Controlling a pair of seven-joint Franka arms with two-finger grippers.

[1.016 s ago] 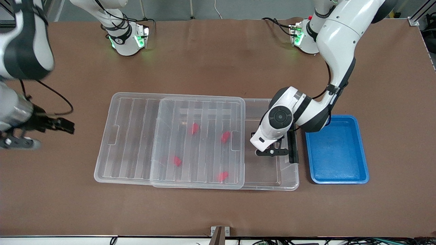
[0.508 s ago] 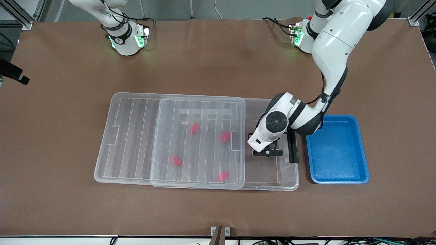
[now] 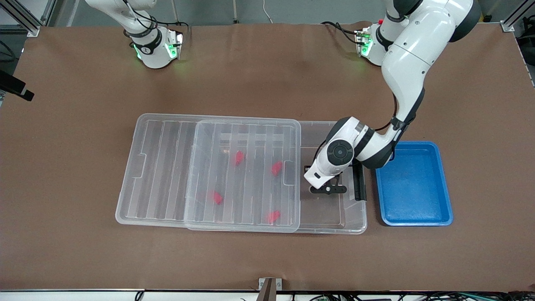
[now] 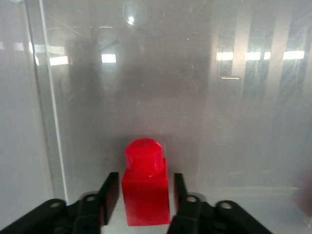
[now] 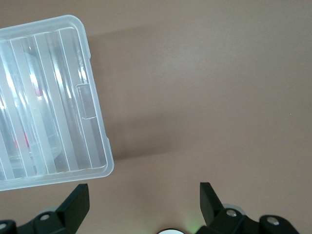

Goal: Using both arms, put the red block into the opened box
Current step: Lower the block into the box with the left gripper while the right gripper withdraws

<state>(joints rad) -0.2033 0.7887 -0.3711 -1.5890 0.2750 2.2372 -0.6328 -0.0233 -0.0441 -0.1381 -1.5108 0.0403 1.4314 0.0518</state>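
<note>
The clear box (image 3: 334,228) lies mid-table, its ribbed lid (image 3: 159,167) slid toward the right arm's end so the part by the black latch (image 3: 359,182) is uncovered. My left gripper (image 3: 328,189) reaches down into that uncovered part. In the left wrist view the left gripper (image 4: 145,185) stands open around a red block (image 4: 145,197); the block rests on the box floor with a thin gap at each finger. Several more red blocks (image 3: 239,157) show through the lid. My right gripper (image 5: 142,195) is open over bare table by the lid's corner (image 5: 92,161).
A blue tray (image 3: 413,184) sits beside the box at the left arm's end of the table. The brown table (image 3: 267,259) stretches round the box. The arm bases stand along the table's edge farthest from the front camera.
The right arm has swung up and out of the front view. The left hand has shifted slightly toward the lid's edge inside the box.
</note>
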